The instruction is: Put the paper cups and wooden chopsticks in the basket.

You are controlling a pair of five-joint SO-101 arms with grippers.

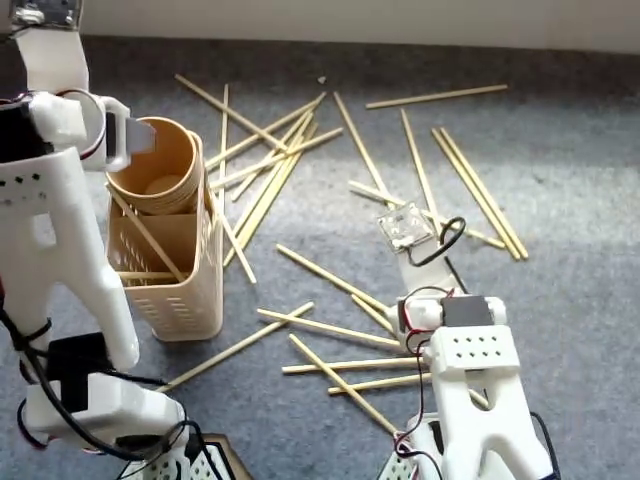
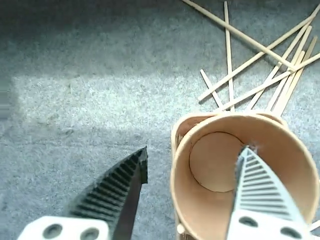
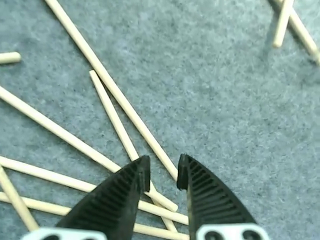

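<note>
Grey carpet (image 1: pixel 580 150) carries most chopsticks (image 1: pixel 330 328) loose; a stack of paper cups (image 1: pixel 160 165) and a few sticks sit in the basket (image 1: pixel 185 290). Spread wide, the left gripper (image 2: pixel 195 150) straddles the top cup's rim; the right gripper (image 3: pixel 163 167) hangs barely parted over loose sticks.

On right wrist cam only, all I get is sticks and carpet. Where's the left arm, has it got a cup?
Observer: The left gripper is open astride the wall of the top paper cup, one finger inside and one outside. It is not clamped.
Operator: Is that cup in the basket?
Observer: Yes. The high view shows it sitting in the mouth of the basket.
Operator: Any sticks in there?
Observer: At least one chopstick leans inside the basket. Many loose chopsticks lie on the carpet around it.
</note>
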